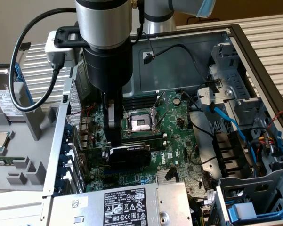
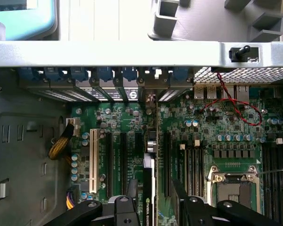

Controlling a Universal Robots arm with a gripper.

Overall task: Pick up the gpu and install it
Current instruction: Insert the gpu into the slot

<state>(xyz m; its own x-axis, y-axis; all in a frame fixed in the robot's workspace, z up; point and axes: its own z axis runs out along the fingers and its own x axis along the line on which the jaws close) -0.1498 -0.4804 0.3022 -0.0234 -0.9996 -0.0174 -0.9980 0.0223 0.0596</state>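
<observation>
Exterior view: the gpu [image 1: 128, 154] is seen down inside the open case [image 1: 235, 42], standing on edge over the motherboard [image 1: 176, 136], just below the empty CPU socket [image 1: 140, 123] and above the power supply [image 1: 127, 205]. The pickup can be judged as done; the card is at or in its slot, though whether it is fully seated cannot be told from here. The gripper [image 1: 114, 143] is held straight down over the card, its fingers open on either side of the gpu's upper edge, spread wider than the card's thickness. The arm [image 1: 106, 33] is posed vertically above the board, with its cable [image 1: 19, 61] looped toward the exterior view's left. In the wrist view, the card's edge [image 2: 148, 188] is seen running between the expansion slots [image 2: 122, 160] toward the rear brackets [image 2: 108, 77], lined up with one slot.
</observation>
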